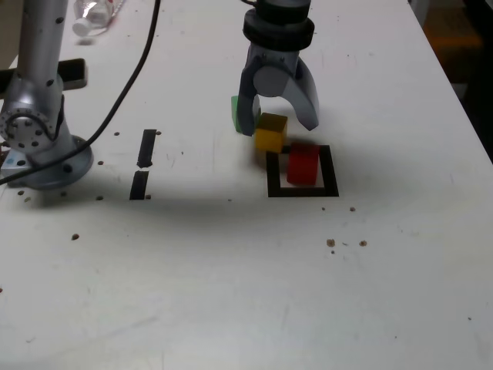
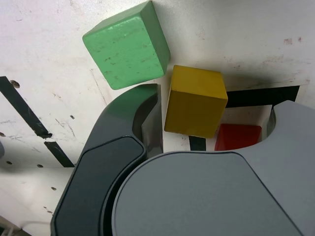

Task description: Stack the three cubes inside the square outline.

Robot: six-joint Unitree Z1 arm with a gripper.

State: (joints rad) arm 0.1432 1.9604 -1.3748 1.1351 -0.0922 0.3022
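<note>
In the exterior view the gripper [image 1: 279,122] hung over the cubes with its jaws spread wide, grasping nothing. The yellow cube [image 1: 270,132] sat between the two fingers, and no finger could be seen touching it. The near finger covered most of the green cube [image 1: 236,113], so only a thin green edge showed at the exterior view's left of the claw. The wrist view showed that green cube [image 2: 127,45] whole, lying outside the jaws, just beyond the darker finger [image 2: 129,125], turned at a slant to the tape lines. The yellow cube [image 2: 195,101] also sat skewed, one corner aimed toward the square outline [image 1: 302,171]. Whether yellow and green touched could not be told.

The red cube [image 1: 303,164] stood inside the outline, toward its far edge, upright and roughly square with the tape. In the wrist view only the top of the red cube [image 2: 238,136] showed, the rest cut off by the gripper body, and just parts of two bars of the outline [image 2: 263,96] were visible. The yellow cube rested at the outline's far left corner, on or just over the tape. No cube was stacked.

Two short tape strips [image 1: 143,163] lay well off to the exterior view's left on the table [image 1: 231,285], near the arm's base [image 1: 38,131].
</note>
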